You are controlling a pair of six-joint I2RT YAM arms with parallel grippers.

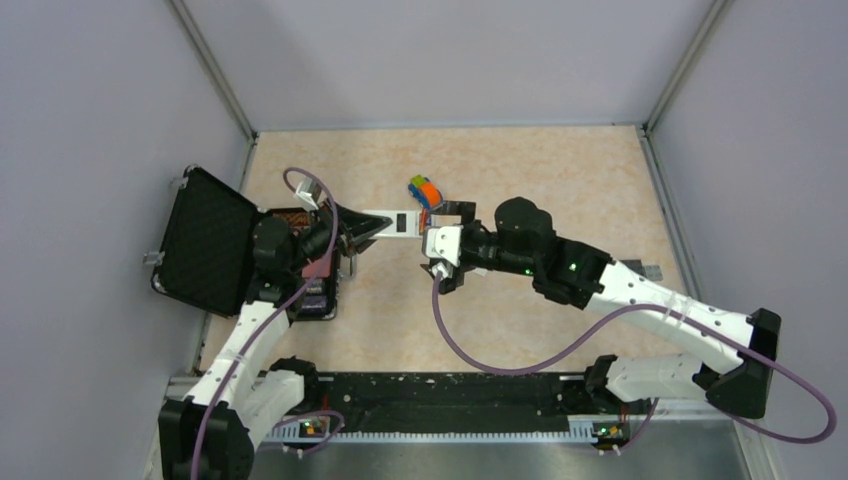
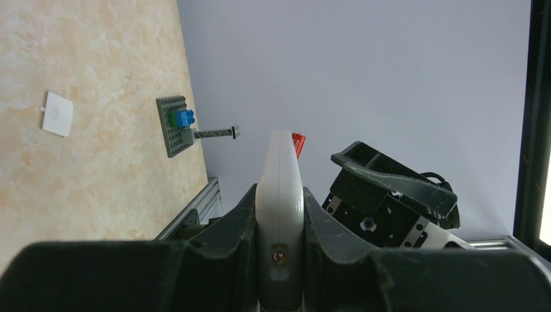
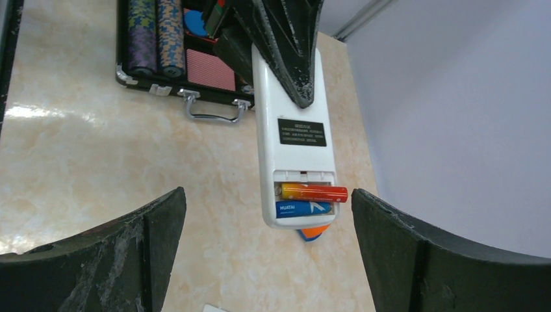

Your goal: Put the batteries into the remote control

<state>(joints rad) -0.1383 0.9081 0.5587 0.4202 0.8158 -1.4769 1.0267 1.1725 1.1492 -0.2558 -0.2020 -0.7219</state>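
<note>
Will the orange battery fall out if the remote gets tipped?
Probably: the orange battery pokes past the edge of the remote, and no cover is on. A smooth cylinder, it would likely roll on the table.

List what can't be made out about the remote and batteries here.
Remote control button face: turned away in right wrist view, edge-on in left wrist view.
Back label text: too small, right wrist view.
Orange-red battery and blue battery: too small in top view; seating unclear.
Toy car: mostly behind the remote, right wrist view.
</note>
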